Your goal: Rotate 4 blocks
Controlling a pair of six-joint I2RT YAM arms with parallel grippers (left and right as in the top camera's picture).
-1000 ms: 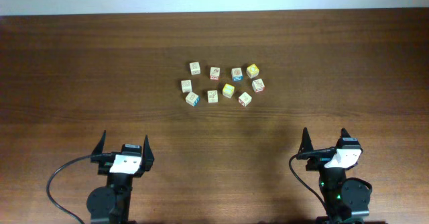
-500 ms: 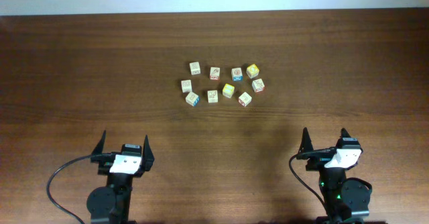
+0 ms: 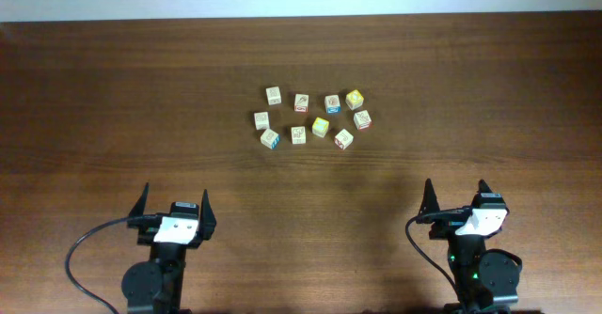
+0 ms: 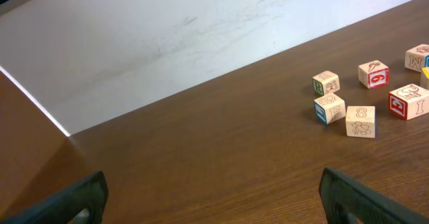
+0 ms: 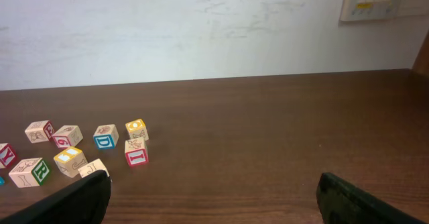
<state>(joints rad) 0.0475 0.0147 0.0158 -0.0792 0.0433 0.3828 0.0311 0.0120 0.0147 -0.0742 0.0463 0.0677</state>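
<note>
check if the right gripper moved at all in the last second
No. The right gripper sits just as far from the blocks as before.

Dark wooden table (image 3: 113, 88) — perhaps ten blocks (image 3: 321, 126) clustered together.

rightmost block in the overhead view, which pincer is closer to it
Right. The right pincer, open, sits short of the rightmost block and a little to its right; the left pincer is much farther off to its left.

The left arm (image 3: 160, 274) and right arm (image 3: 482, 272) are showing black bodies, white wrist housings (image 3: 175, 226) and pointed black fingers (image 3: 144, 201), a black cable (image 3: 79, 255) looping off the left.
</note>
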